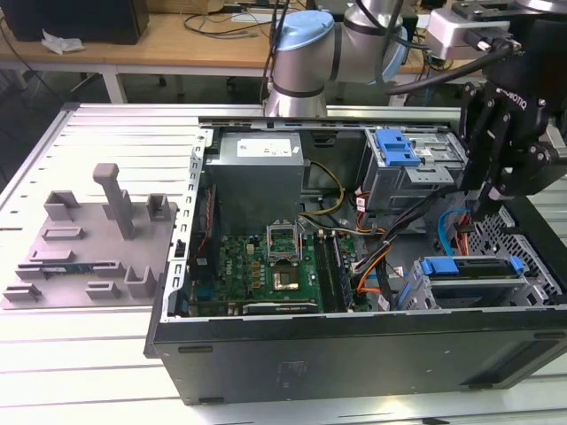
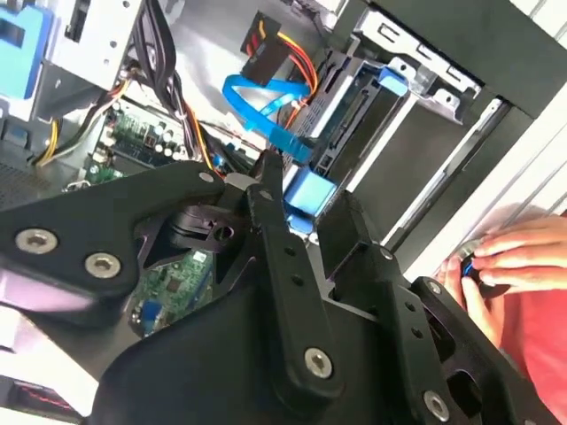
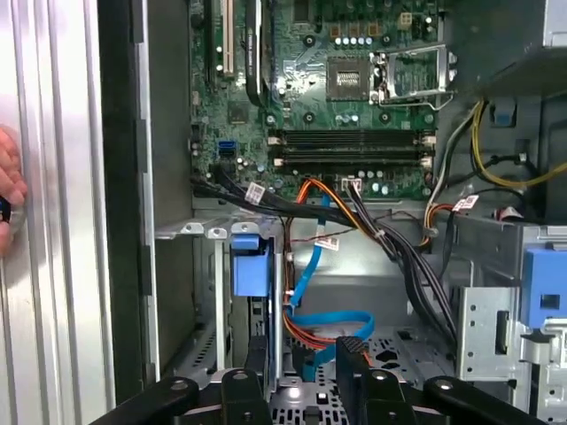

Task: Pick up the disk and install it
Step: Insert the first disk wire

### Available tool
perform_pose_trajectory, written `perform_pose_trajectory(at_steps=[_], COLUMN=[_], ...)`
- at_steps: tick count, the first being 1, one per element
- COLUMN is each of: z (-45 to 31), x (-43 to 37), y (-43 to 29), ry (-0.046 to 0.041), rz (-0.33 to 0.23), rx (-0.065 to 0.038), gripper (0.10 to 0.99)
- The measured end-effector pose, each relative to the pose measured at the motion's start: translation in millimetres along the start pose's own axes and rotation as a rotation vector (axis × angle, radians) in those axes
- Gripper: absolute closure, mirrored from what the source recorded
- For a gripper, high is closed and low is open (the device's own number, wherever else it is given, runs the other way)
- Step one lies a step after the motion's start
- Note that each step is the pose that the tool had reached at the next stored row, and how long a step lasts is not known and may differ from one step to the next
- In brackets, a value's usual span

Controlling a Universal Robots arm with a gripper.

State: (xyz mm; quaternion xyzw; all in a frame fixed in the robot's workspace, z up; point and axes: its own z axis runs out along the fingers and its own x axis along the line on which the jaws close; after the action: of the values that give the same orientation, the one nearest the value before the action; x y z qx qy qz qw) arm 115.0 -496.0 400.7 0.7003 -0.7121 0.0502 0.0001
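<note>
Ribbed aluminium tabletop carries a black desktop computer case lying open on its side, with a grey plastic fixture plate of small holders beside it on the exterior view's left. The disk, a flat silver metal hard drive in a blue plastic carrier, sits in the lower grey metal drive cage at the case's front corner; in the first wrist view its blue carrier end stands in the cage slot. The black two-finger gripper hovers just above that cage, its fingers spread apart and empty in both wrist views. A person's hand rests on the table just outside the case wall. The work looks to be just past the seating stage. Doing it well means both blue carrier ends flush and level in the cage rails, and the flat blue data cable and the orange-and-black wire bundle clear of the fingers and of the slot, since a pinched cable could tilt the drive.
</note>
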Motion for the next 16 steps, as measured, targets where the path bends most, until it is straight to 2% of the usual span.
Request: perform_pose_trajectory(at_steps=[2, 4, 6, 7, 9, 10, 12, 13, 14, 15, 16], z=[1.5, 1.4, 1.4, 1.4, 1.5, 1.7, 2.7, 3.1, 3.5, 3.2, 3.1], x=[-2.5, -17.9, -27.7, -32.9, -40.8, -42.5, -44.6, -45.0, -46.8, -48.6, -52.0], y=[-0.1, -0.4, -0.7, -1.5, -6.9, -11.3, -24.6, -28.4, -30.8, -31.4, -31.8], ry=[0.003, 0.0332, 0.0536, 0.0669, 0.0833, 0.0853, 0.0856, 0.0858, 0.1008, 0.128, 0.1883], rz=[0.013, 0.012, 0.01, 0.009, 0.008, 0.008, 0.008, 0.008, 0.007, 0.005, 0.002], rx=[0.0, 0.002, 0.003, 0.003, 0.004, 0.004, 0.004, 0.004, 0.004, 0.005, 0.009], gripper=[0.647, 0.647, 0.647, 0.647, 0.647, 0.647, 0.647, 0.647, 0.647, 0.647, 0.647])
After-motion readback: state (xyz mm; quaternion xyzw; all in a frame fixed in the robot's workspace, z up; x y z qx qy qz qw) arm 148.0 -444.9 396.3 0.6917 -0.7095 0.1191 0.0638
